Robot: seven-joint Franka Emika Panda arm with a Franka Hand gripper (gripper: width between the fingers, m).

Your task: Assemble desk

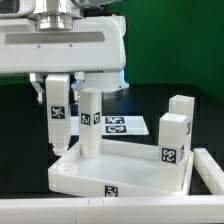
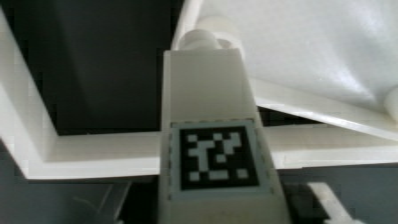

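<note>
The white tray-like tabletop (image 1: 120, 172) lies at the front of the table. One white leg (image 1: 90, 122) stands upright at its far corner. My gripper (image 1: 57, 92) is shut on a second tagged leg (image 1: 57, 118) and holds it upright, its lower end at the tabletop's corner on the exterior view's left. In the wrist view this leg (image 2: 217, 110) runs away from my gripper (image 2: 222, 205), and its rounded tip (image 2: 208, 40) points at the tabletop's rim (image 2: 71, 150). The tip is not yet in a socket. Two more legs (image 1: 181, 112) (image 1: 173, 142) stand at the exterior view's right.
The marker board (image 1: 127, 125) lies flat on the black table behind the tabletop. A white rail (image 1: 205, 175) borders the table at the front and at the exterior view's right. The white robot body (image 1: 70, 45) hangs above the exterior view's left.
</note>
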